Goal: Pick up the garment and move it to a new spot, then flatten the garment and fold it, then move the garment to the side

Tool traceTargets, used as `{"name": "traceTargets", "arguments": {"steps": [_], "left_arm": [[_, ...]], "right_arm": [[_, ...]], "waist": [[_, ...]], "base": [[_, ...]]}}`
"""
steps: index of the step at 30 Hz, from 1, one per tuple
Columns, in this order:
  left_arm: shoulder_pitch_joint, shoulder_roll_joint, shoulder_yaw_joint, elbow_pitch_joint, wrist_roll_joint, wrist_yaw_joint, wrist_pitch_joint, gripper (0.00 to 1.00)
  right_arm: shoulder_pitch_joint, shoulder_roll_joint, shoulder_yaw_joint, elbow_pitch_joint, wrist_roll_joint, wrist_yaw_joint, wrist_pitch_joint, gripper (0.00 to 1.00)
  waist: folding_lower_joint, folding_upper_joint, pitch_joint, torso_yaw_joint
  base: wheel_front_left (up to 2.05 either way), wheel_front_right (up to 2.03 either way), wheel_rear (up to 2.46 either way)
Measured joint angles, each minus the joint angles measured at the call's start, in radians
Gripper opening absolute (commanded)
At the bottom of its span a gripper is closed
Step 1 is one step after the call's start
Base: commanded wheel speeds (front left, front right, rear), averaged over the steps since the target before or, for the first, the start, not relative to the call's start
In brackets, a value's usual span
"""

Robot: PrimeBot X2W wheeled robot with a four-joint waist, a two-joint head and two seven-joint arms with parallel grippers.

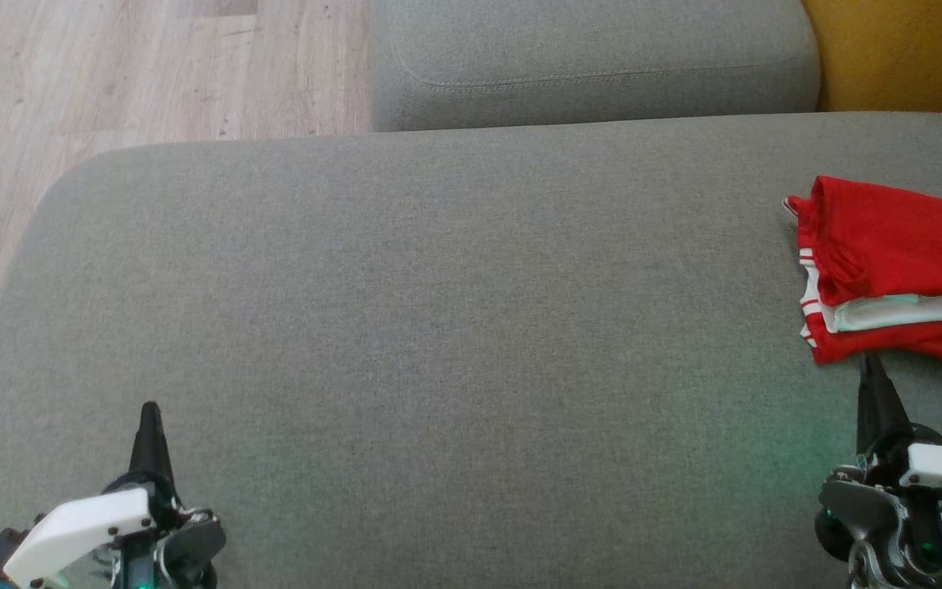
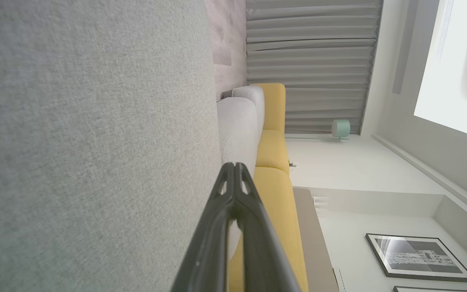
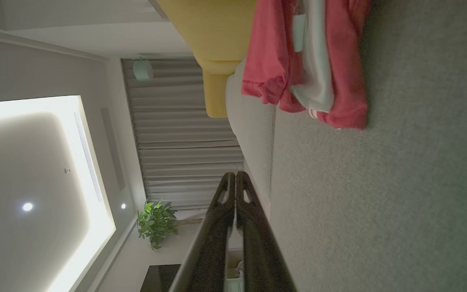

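Garment [image 1: 900, 262], red with white trim, lies folded at the far right of the grey sofa cushion [image 1: 438, 327]. Right gripper [image 1: 870, 366], fingers pressed together and empty, points just beside its near edge. Left gripper [image 1: 149, 415] is likewise closed, well apart. Any last nudge looks best kept low and flat, so the layers don't slide.

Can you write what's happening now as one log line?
garment: folded, right on couch | left gripper: shut, empty | right gripper: shut, empty, near garment

white screw-studded wrist shells [image 1: 82, 523], dark grey joints [image 1: 855, 501], slim black jaws
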Motion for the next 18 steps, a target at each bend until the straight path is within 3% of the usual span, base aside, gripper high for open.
{"name": "traceTargets", "arguments": {"steps": [18], "left_arm": [[0.0, 0.0, 0.0, 0.0, 0.0, 0.0, 0.0, 0.0]], "right_arm": [[0.0, 0.0, 0.0, 0.0, 0.0, 0.0, 0.0, 0.0]], "waist": [[0.0, 0.0, 0.0, 0.0]], "base": [[0.0, 0.0, 0.0]]}}
